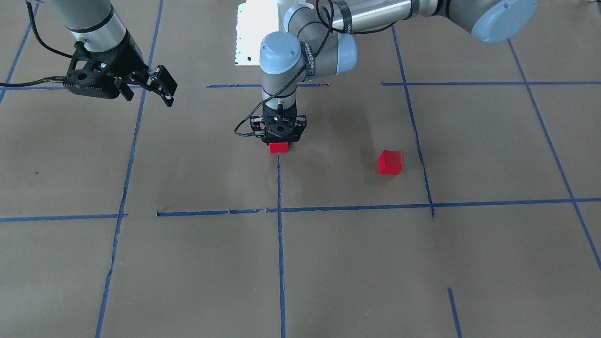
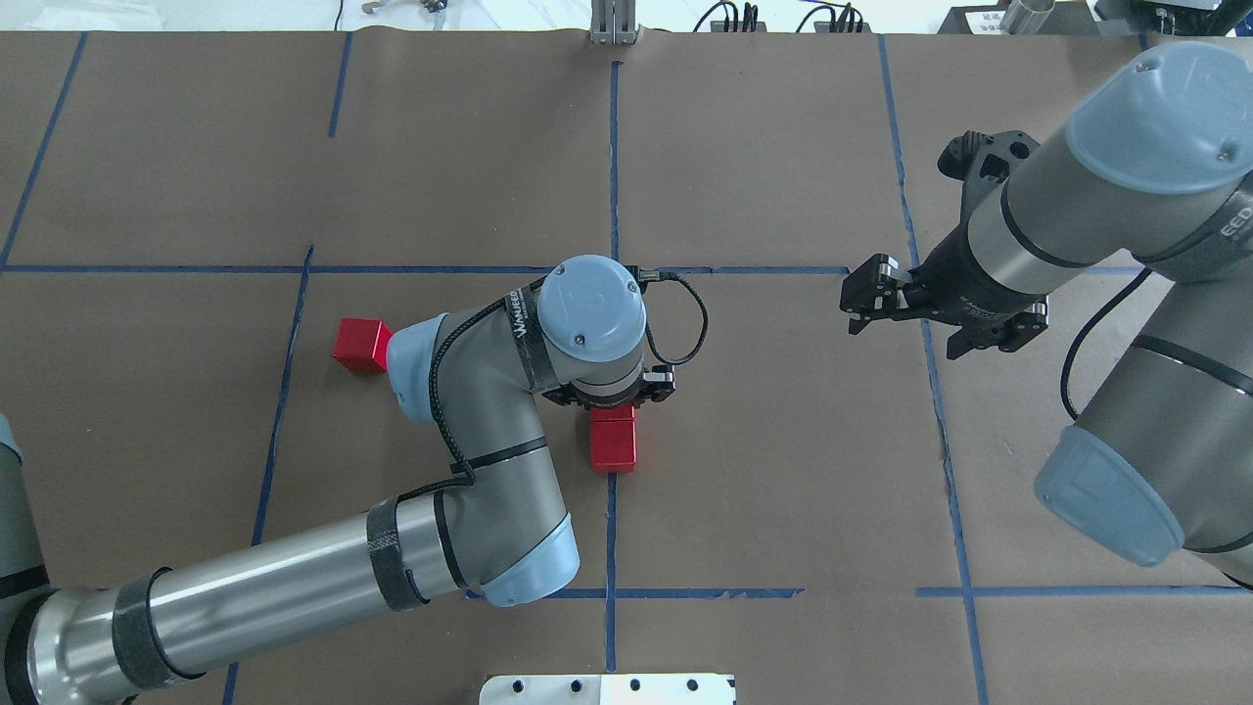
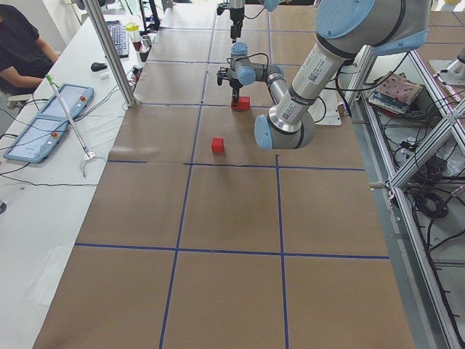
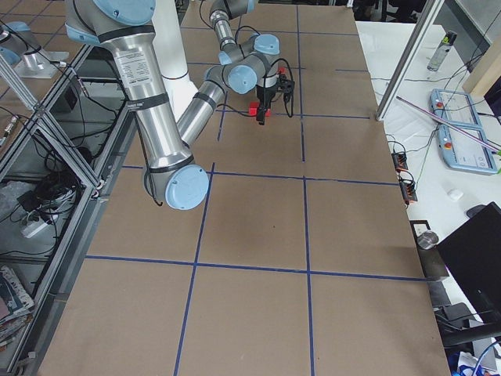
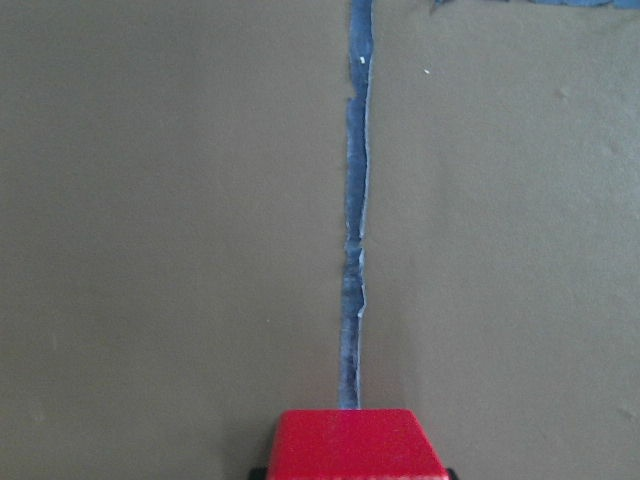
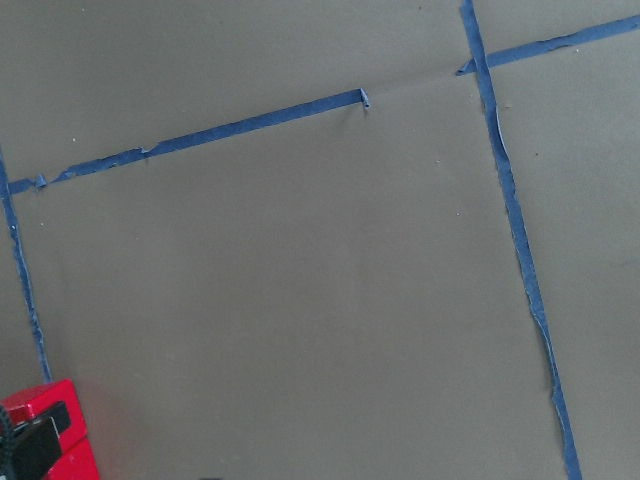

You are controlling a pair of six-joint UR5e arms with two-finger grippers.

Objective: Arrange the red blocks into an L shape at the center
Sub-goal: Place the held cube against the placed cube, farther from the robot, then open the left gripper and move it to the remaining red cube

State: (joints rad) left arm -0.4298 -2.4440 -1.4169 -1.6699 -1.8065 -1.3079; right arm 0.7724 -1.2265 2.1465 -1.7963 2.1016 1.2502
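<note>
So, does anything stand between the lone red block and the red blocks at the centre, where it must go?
Nothing visible does: bare brown paper lies between the lone red block and the centre red blocks. Only a left arm joint overlaps the lone block's edge in the overhead view.

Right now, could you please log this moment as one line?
left claw: opening at centre red block | right claw: open, aloft | loose red block: lying apart
</note>
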